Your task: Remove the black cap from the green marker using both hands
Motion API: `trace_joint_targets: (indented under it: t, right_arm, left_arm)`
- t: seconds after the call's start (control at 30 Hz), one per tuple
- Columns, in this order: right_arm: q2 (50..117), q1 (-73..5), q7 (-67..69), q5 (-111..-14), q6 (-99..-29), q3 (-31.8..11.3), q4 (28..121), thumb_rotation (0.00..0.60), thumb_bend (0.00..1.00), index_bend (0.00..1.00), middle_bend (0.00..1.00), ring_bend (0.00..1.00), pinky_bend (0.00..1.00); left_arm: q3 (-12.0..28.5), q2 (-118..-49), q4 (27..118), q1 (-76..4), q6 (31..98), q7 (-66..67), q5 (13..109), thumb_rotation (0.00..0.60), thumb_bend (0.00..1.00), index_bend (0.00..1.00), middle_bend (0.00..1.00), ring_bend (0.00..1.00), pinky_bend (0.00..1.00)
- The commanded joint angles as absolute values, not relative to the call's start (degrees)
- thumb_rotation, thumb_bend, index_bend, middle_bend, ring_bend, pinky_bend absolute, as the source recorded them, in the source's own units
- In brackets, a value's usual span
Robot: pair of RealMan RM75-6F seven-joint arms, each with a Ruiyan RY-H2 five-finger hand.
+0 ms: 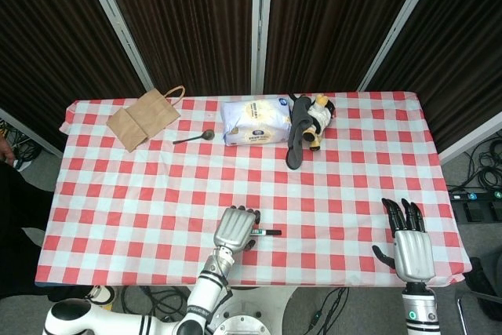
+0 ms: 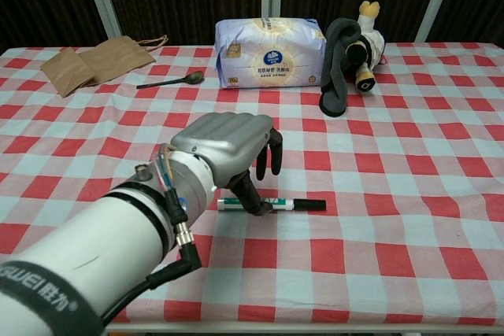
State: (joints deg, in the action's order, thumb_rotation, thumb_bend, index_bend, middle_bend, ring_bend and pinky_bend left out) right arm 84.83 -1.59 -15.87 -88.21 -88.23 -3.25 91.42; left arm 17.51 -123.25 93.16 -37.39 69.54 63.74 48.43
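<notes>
head view: the left hand (image 1: 235, 228) hangs over the marker (image 1: 269, 232), hiding its green body; only the black cap (image 1: 272, 232) pokes out to its right. the right hand (image 1: 411, 244) hangs spread, well apart.

chest view: left hand's (image 2: 228, 143) fingers curl down over the marker (image 2: 272, 204) on the desk (image 2: 409, 194); whether they touch it, i cannot tell.

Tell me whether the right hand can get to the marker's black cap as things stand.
Probably yes. The black cap sticks out to the right of the left hand, which covers only the green marker body. Bare tablecloth lies between the cap and the open right hand.
</notes>
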Motion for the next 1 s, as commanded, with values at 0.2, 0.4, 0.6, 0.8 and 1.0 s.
trace_joint_targets:
  t: [0.2, 0.4, 0.6, 0.8, 1.0]
  right_arm:
    - [85.12, -1.62, -15.66, -88.11, -88.21, -3.02, 90.96, 0.6, 0.02, 0.08, 0.13, 0.0, 0.0]
    - [85.15, -1.66, -15.46, -87.94, -88.11, -2.92, 90.77, 0.6, 0.02, 0.08, 0.13, 0.0, 0.0]
    - [85.24, -1.81, -15.52, -87.9, -88.04, -2.93, 90.77, 0.6, 0.02, 0.08, 0.13, 0.0, 0.0]
    - [85.3, -1.8, -15.58, -87.76, -88.07, -2.86, 90.7, 0.6, 0.02, 0.08, 0.13, 0.0, 0.0]
    - [85.47, -1.88, -15.53, -87.6, -87.84, -2.77, 90.47, 0.6, 0.02, 0.08, 0.13, 0.0, 0.0]
  left_arm:
    - [17.02, -124.2, 90.22, -39.97, 70.16, 63.92, 47.17, 0.6, 0.23, 0.46, 0.49, 0.42, 0.47]
    - [16.19, -124.36, 87.83, -40.71, 70.41, 63.56, 45.32, 0.6, 0.26, 0.48, 0.5, 0.43, 0.48]
    - [15.82, -124.32, 86.6, -41.28, 70.26, 62.65, 43.68, 0.6, 0.26, 0.48, 0.5, 0.43, 0.48]
    - [15.7, -124.56, 85.63, -42.12, 70.51, 62.16, 43.08, 0.6, 0.26, 0.49, 0.51, 0.44, 0.49]
    - [15.61, -124.66, 85.05, -42.86, 70.89, 62.28, 42.25, 0.6, 0.28, 0.51, 0.53, 0.46, 0.5]
